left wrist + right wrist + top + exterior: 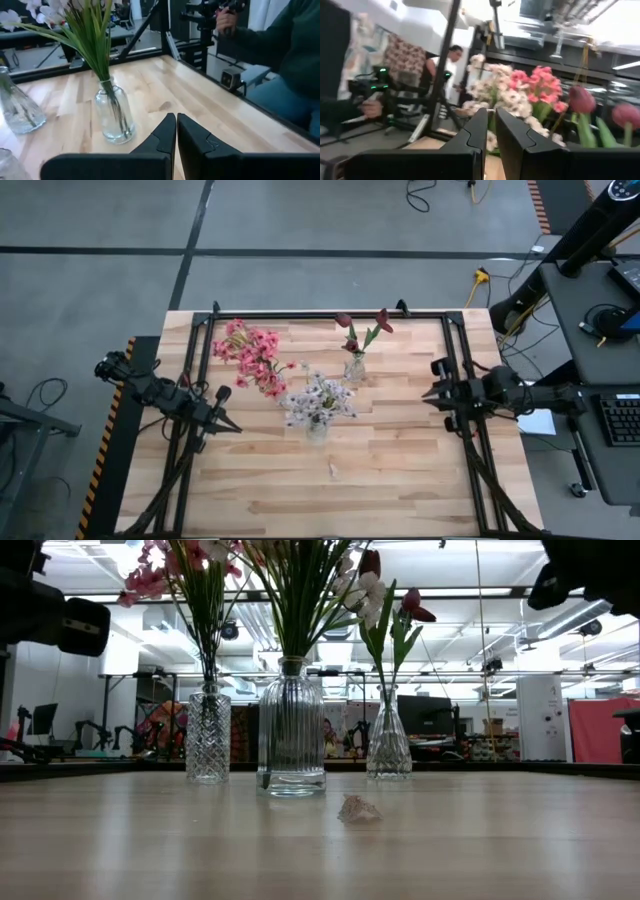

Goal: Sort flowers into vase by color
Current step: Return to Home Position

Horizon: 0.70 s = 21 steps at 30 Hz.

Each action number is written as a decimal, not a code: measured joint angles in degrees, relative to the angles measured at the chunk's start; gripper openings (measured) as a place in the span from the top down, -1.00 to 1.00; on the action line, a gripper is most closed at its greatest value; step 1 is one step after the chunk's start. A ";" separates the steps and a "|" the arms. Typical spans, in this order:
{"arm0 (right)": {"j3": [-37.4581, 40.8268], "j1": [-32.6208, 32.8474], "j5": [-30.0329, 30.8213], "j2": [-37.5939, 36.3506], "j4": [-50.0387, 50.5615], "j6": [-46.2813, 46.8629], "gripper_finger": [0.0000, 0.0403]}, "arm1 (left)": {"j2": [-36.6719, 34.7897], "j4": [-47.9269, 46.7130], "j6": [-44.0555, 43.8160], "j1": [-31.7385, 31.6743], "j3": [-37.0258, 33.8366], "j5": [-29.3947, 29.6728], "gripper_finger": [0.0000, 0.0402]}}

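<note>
Three glass vases stand mid-table. The pink blossoms (pixel 250 358) stand in a cut-glass vase (pixel 208 735), and the white-lilac blossoms (pixel 318 402) in a ribbed vase (pixel 291 730). The dark red tulips (pixel 358 340) stand in a small flared vase (pixel 388 745). Each stem stands with its lower end in its vase. My left gripper (pixel 232 426) hangs shut and empty left of the white-flower vase (pixel 114 117). My right gripper (pixel 428 395) hangs shut and empty right of the vases; its wrist view shows the white flowers (pixel 505 100), the pink flowers (pixel 540 87) and the red flowers (pixel 582 100) ahead.
A small pale scrap (pixel 358 808) lies on the wood in front of the vases; it also shows in the high view (pixel 333 470). A black frame (pixel 300 315) runs round the table's edges. A seated person (pixel 285 60) shows beyond the table's edge.
</note>
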<state>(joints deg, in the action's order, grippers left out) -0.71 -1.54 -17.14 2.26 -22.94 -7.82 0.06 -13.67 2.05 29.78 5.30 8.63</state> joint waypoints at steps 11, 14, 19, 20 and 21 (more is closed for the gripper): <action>-0.64 0.00 2.21 0.99 -2.65 3.37 0.84 | 0.45 -0.31 -5.81 0.00 0.46 1.96 1.00; -0.66 0.00 2.20 1.22 -2.46 3.00 0.84 | 0.50 -0.19 -5.77 0.00 0.46 1.96 1.00; -0.68 0.00 2.20 1.20 -2.55 2.92 0.84 | 0.50 -0.03 -5.77 0.00 0.48 1.96 1.00; -0.68 0.00 2.22 1.20 -2.56 2.92 0.84 | 0.50 -0.03 -5.77 0.00 0.48 1.96 1.00; -0.70 0.00 2.20 1.20 -2.58 2.92 0.84 | 0.50 -0.03 -5.77 0.00 0.50 1.96 1.00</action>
<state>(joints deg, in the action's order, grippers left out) -1.41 -1.54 -14.94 3.46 -25.52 -4.91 0.56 -13.69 -3.73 29.78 5.80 10.59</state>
